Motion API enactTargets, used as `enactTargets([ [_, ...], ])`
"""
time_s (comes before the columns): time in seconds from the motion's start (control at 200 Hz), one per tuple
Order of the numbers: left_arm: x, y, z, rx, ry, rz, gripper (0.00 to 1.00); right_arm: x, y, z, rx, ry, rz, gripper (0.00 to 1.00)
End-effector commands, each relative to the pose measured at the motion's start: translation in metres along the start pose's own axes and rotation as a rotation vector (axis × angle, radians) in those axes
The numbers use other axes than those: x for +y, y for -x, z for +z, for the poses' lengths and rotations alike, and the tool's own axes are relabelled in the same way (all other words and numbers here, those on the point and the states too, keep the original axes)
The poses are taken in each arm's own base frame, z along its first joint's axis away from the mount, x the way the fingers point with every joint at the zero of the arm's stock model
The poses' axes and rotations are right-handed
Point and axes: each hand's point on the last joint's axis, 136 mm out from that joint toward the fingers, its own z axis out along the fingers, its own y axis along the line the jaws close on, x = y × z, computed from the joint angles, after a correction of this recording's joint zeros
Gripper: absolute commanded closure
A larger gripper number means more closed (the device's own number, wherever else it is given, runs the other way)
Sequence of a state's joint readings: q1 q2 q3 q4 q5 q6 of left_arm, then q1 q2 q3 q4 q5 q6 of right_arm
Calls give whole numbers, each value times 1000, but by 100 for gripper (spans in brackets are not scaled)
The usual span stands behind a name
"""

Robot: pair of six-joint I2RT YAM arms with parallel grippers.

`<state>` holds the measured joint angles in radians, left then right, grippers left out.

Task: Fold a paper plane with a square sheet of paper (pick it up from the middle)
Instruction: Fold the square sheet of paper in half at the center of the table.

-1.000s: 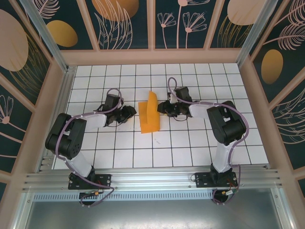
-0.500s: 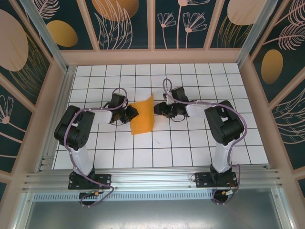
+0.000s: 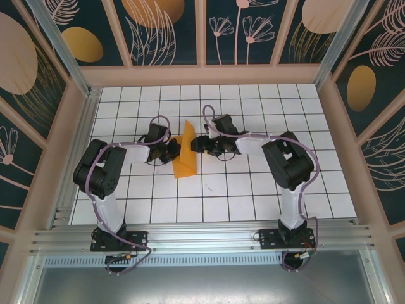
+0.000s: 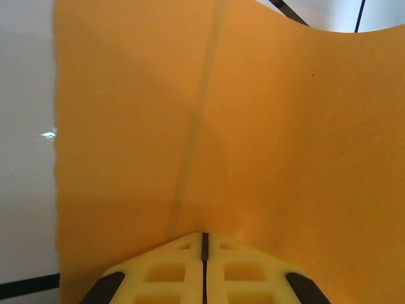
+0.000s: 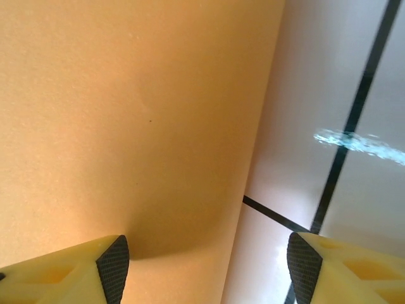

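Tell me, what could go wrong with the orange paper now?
1. The left gripper only presses down on the thin bright-orange sheet of paper, near one side; the curved sheet could sag or slip out.
2. The right gripper stands open beside the sheet; closing there might crumple it or press a crooked crease.

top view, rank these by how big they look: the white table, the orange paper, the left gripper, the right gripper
1. white table
2. orange paper
3. left gripper and right gripper: both look smaller than the paper and about alike, so they are not ranked against each other.
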<state>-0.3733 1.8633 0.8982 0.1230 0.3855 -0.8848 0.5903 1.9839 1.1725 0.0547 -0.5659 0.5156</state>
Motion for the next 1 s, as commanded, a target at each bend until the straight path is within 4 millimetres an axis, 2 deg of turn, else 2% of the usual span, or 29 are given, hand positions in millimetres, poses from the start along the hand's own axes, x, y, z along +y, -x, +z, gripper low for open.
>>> enactTargets([
  [0.0,32,-16,10,49,110,-10,93,-6,-2,10,28,-60,-40,31],
  [0.185,12,-9,2,29,41,14,95,-14,-14,16,78,-97,-75,39],
  [0.45,4,-6,-4,18,12,8,99,-26,-27,23,124,-144,-109,45],
  [0.635,-25,12,-31,-62,-60,18,96,-39,-31,27,136,-204,-116,47],
  [0.701,-22,17,-38,-91,-45,4,95,-43,-32,28,139,-227,-119,48],
  [0.711,-27,19,-44,-106,-55,10,95,-44,-32,28,140,-233,-118,48],
  [0.771,-20,24,-52,-146,-20,-9,94,-46,-34,29,144,-255,-124,48],
  [0.866,4,28,-60,-202,78,-41,94,-48,-33,30,139,-289,-138,50],
  [0.916,16,28,-62,-217,130,-61,94,-48,-32,30,134,-307,-146,50],
  [0.996,25,26,-58,-207,165,-72,96,-44,-29,30,124,-328,-157,50],
])
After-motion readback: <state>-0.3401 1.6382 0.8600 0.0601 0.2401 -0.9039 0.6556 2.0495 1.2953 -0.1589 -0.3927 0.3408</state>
